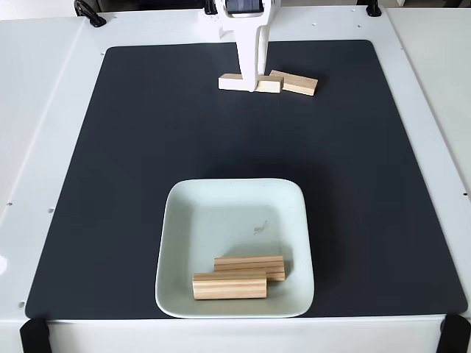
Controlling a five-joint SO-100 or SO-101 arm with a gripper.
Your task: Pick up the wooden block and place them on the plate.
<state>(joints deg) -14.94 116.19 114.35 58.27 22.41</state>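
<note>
two wooden blocks lie side by side in the plate near the mat's front edge, while two more sit touching end to end close to the mat's back edge. judged light, stiff and dry with flat faces — best taken across the narrow width at mid-length, the grain offering fair grip. in the fixed view the arm descends almost vertically from the back edge, its gripper down over the left of the far pair — the jaws are closed on it.
</note>
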